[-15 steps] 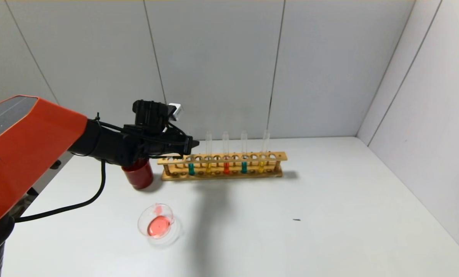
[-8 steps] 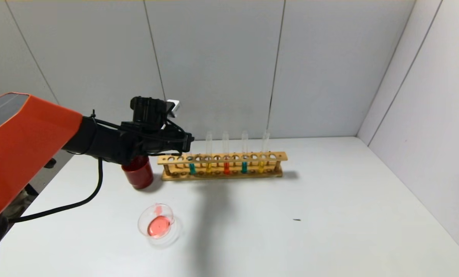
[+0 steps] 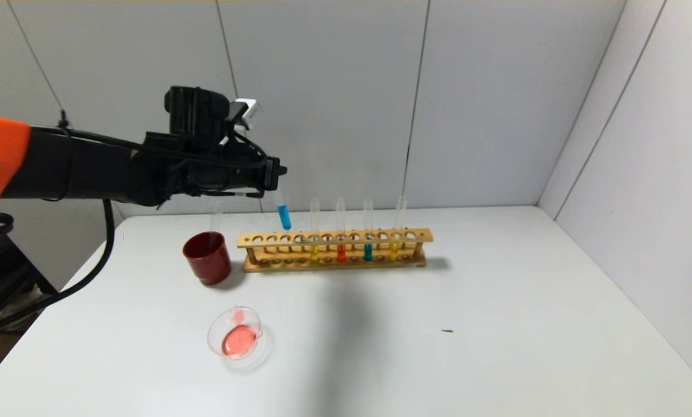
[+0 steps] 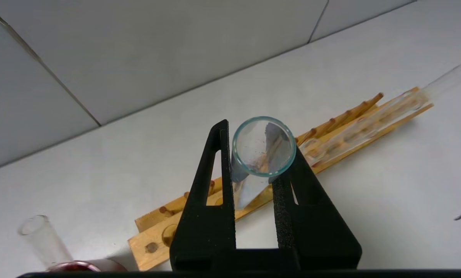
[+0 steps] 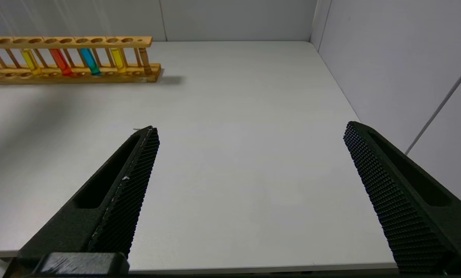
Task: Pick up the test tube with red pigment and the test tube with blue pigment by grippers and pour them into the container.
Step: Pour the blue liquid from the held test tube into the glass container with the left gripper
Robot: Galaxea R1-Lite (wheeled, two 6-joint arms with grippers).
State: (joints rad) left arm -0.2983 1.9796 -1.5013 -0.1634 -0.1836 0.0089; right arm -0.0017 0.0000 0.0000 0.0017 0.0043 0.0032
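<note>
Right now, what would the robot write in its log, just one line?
left gripper: shut on blue tube, above rack | right gripper: open, idle | dish: holds red liquid

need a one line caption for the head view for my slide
Left gripper holds a slim clear glass tube of blue liquid above the long wooden rack, beside a dark red cup.

Rack (image 3: 334, 250): pale wood, matt. Held tube (image 4: 263, 147): clear glossy glass. Gripper fingers (image 5: 132, 181): black, rough-knurled. Cup (image 3: 207, 258): glossy red. Tabletop (image 3: 496, 301): smooth matt white.
</note>
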